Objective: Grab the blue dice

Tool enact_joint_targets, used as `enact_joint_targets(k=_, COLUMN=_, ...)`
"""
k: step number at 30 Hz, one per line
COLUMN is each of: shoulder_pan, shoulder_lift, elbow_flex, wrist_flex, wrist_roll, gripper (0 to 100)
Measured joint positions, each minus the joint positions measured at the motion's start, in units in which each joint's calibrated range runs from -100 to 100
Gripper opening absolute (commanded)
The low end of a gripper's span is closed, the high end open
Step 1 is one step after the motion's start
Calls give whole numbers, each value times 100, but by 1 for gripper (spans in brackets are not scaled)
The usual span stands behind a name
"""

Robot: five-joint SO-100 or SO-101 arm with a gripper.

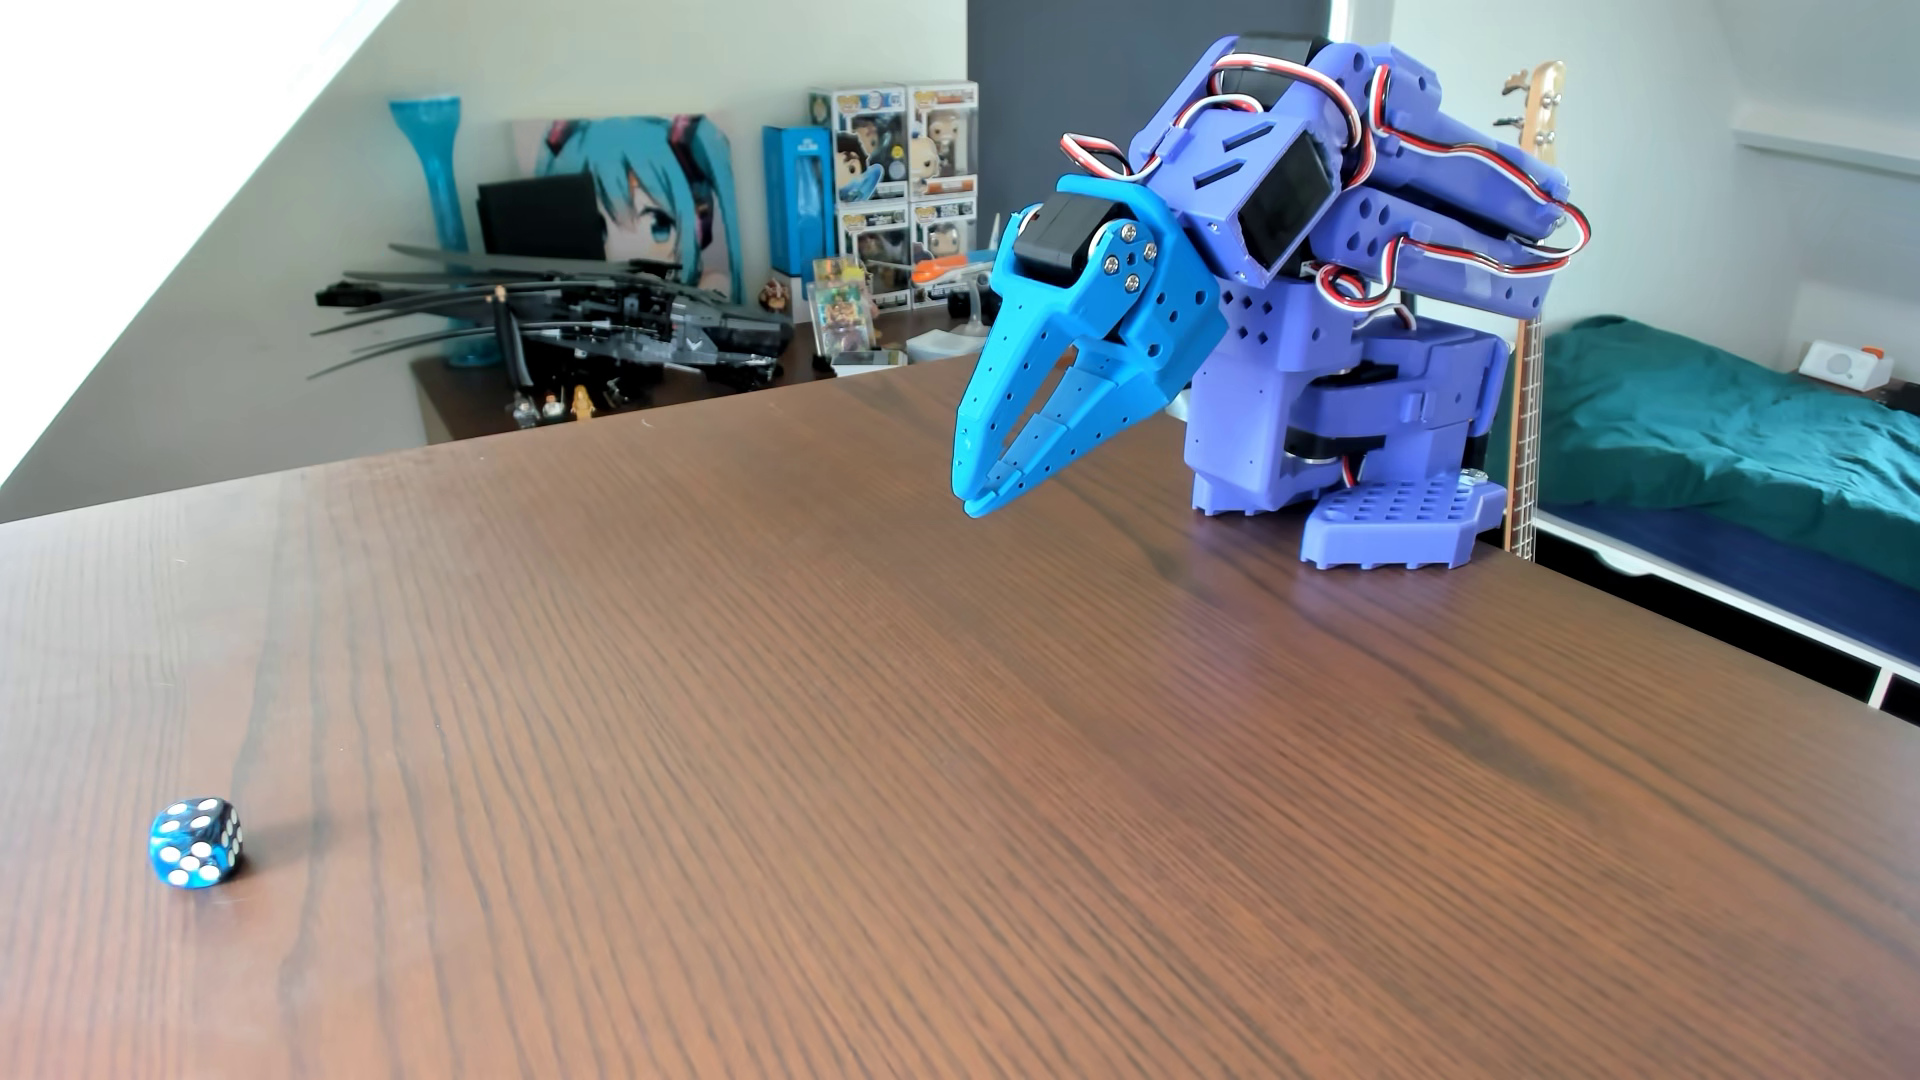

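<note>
The blue dice (195,842) is a small marbled blue die with white pips. It rests on the brown wooden table (935,779) near the front left. The purple arm (1351,312) is folded over its base at the back right of the table. Its bright blue gripper (982,496) points down and to the left, hovering just above the tabletop, far from the dice. The two jaws meet at their tips, with only a narrow slit between them higher up. Nothing is held between them.
The arm's base (1392,519) stands near the table's back right edge. Behind the table are a dark desk with a model helicopter (623,322), boxed figures (904,177) and a blue vase (442,197). A bed with green bedding (1714,436) is at the right.
</note>
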Motion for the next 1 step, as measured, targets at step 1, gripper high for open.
enact_joint_targets(k=1, shoulder_pan=0, shoulder_lift=0, elbow_flex=0, wrist_flex=0, wrist_roll=0, gripper=2)
